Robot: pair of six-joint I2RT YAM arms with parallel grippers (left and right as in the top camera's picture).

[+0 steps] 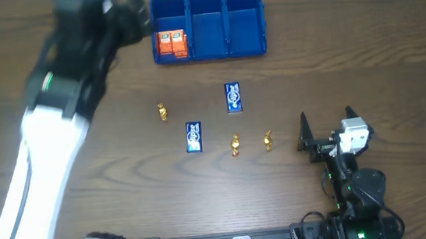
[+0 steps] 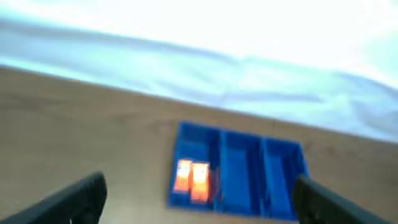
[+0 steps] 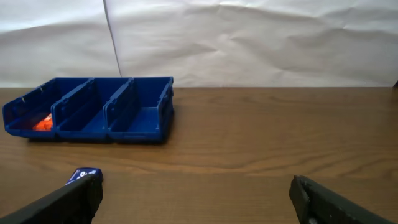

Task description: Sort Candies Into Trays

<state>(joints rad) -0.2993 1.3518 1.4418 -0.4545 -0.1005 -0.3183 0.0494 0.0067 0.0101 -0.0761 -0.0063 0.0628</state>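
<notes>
Hanging the left pincer (image 2: pixel 199 182) wide open and empty, high near the nine o'clock end of the blue tray (image 1: pixel 244 22), itself sitting at twelve o'clock on the wooden surface (image 1: pixel 379 56). Holding orange candies (image 1: pixel 173 45) in its nine o'clock compartment already. Resting the right pincer (image 1: pixel 326 116), also spread wide, at four o'clock. Probably going next for a loose piece: descending straight, straddling the narrow sides of a flat, glossy blue bar (image 1: pixel 193 136), or pinching the small, crinkly gold twists (image 1: pixel 235 144) at their bulging middles. Keeping each kind to one rigid plastic compartment.
</notes>
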